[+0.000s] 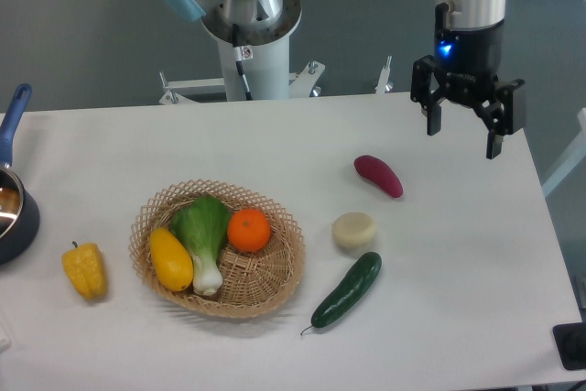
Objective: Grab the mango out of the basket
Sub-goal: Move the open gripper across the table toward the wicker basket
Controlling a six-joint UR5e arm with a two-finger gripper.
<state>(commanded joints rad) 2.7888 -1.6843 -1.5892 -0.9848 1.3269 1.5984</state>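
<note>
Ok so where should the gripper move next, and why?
Probably left and toward the camera, to above the basket. The gripper hangs open and empty over the table's far right, while the mango lies at the basket's left, beside the leafy green.

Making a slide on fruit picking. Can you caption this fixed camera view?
Open hand hangs above the table's far right, away from the mango lying beside bok choy in the basket.

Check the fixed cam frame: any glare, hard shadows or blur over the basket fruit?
Fixed camera: lighting is soft and even, with only faint shadows under the basket and cucumber. Small specular highlights sit on the mango and orange, neither washed out. Focus is sharp across the table; the end effector shows no motion blur, its blue light glowing above.
</note>
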